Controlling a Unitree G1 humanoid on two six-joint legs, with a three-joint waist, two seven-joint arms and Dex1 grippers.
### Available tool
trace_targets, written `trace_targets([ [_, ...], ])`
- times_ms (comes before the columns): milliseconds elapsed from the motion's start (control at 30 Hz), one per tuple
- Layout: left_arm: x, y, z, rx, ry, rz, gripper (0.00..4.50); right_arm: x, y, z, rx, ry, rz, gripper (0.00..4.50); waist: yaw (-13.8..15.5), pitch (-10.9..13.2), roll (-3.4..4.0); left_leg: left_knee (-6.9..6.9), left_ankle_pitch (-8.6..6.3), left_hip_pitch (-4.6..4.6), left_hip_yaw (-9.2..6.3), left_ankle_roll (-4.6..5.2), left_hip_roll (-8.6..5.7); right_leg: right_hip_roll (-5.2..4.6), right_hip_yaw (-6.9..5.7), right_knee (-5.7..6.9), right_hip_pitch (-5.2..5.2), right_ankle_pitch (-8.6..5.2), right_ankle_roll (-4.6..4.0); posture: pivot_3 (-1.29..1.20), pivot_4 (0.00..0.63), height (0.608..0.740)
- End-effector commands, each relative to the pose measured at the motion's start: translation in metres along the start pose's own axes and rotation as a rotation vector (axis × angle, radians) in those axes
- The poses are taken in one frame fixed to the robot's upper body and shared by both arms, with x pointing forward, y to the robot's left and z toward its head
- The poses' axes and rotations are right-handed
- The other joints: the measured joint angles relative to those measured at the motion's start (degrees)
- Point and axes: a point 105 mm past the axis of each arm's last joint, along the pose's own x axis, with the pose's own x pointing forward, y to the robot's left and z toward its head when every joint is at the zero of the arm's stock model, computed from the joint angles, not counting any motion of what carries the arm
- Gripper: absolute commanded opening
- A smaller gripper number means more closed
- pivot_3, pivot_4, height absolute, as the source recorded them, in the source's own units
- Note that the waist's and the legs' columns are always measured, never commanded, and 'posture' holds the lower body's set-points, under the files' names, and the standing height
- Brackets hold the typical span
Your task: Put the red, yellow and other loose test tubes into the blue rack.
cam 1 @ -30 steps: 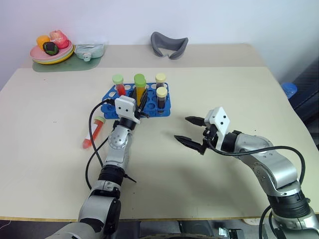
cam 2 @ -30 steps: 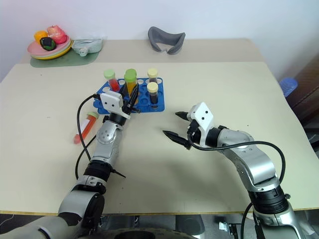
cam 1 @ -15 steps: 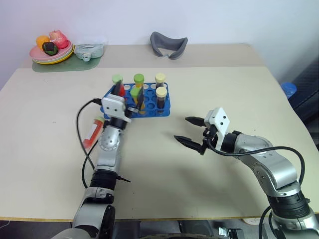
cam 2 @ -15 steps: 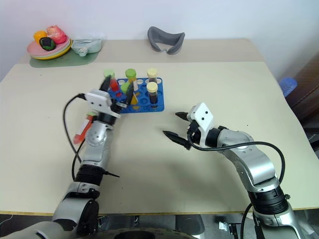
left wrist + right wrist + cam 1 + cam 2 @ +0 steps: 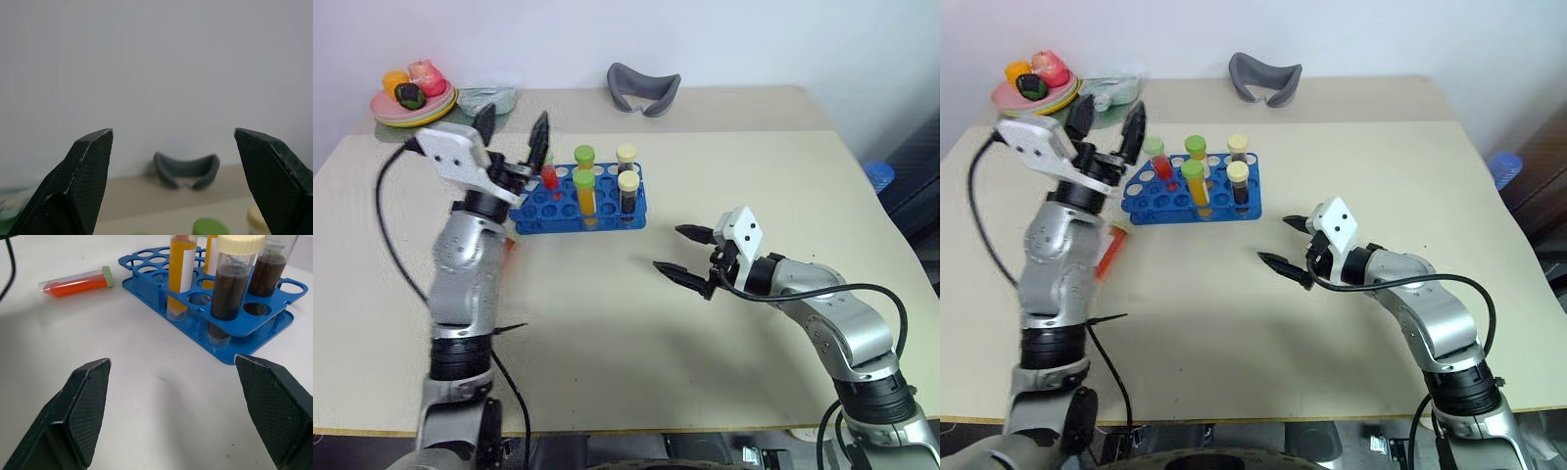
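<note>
Both hands spread, empty: left hand (image 5: pixel 512 135), right hand (image 5: pixel 682 253); tube labels blank

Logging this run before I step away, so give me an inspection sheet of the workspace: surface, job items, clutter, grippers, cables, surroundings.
Surface: beige table, a second table butted against its far edge.
Job's things: blue rack holds five upright tubes; one red tube lies loose on the table beside the rack.
Clutter: gray curved object, plate of toy food and a clear pouch on the far table.
Grippers: left gripper open, raised above the rack's left end, holding nothing; right gripper open, low over the table right of the rack, holding nothing.
Cables: black cable looping off the left arm; another along the right arm.
Surroundings: pale wall; blue object beyond the table's right edge.
</note>
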Motion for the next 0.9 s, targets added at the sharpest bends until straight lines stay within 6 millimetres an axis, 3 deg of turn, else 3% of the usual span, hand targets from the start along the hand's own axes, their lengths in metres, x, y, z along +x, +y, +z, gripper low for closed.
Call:
trace_targets([
  [33,-0.008,0.04,0.007,0.035,0.144,0.095,4.04,-0.005,0.001,0.012,-0.041,-0.044,0.001,4.15,0.02,0.0,0.0,0.0,0.0,0.0,-0.01,0.0,0.0,0.0,0.0,0.01,0.0,0.0,0.0,0.0,0.15,0.74],
  [100,-0.015,0.058,0.003,0.093,0.266,0.127,4.04,-0.005,0.001,0.011,-0.05,-0.033,0.007,4.15,0.0,0.0,0.0,0.0,0.0,0.0,-0.02,0.0,0.0,0.0,0.0,0.02,0.01,0.0,0.0,0.0,0.15,0.74],
  [133,-0.019,0.063,-0.002,0.086,0.335,0.137,4.28,-0.006,0.002,0.011,-0.058,-0.026,0.013,4.15,0.08,0.0,0.0,0.0,0.0,0.0,-0.01,0.01,0.0,0.0,0.0,0.0,0.01,0.0,0.0,0.0,0.15,0.74],
  [233,-0.026,0.068,-0.011,0.065,0.516,0.153,4.28,-0.006,0.005,0.006,-0.105,0.02,0.054,4.15,0.38,0.0,0.0,0.0,0.0,-0.01,-0.02,0.0,-0.01,-0.02,-0.02,-0.02,0.02,0.0,0.0,0.0,0.15,0.74],
  [367,-0.035,0.055,-0.025,0.038,0.791,0.11,4.28,-0.014,0.017,-0.003,-0.163,0.113,0.174,4.15,0.37,0.03,-0.05,0.02,0.0,-0.07,-0.07,0.0,-0.02,-0.03,-0.08,-0.05,0.03,0.0,0.0,0.0,0.15,0.74],
  [500,-0.053,0.032,-0.046,-0.019,1.118,-0.023,4.28,-0.023,0.026,0.007,-0.167,0.133,0.272,4.15,0.02,0.02,-0.04,-0.01,0.0,-0.07,-0.1,0.0,-0.02,-0.01,-0.1,-0.03,0.0,-0.01,0.0,0.0,0.15,0.74],
  [900,-0.076,0.048,-0.069,0.057,1.365,0.04,4.28,-0.019,0.029,0.006,-0.185,0.119,0.262,4.15,-0.89,0.03,-0.04,-0.01,0.01,-0.04,-0.12,-0.02,-0.01,0.0,-0.09,0.04,-0.01,-0.01,-0.01,0.0,0.15,0.74],
])
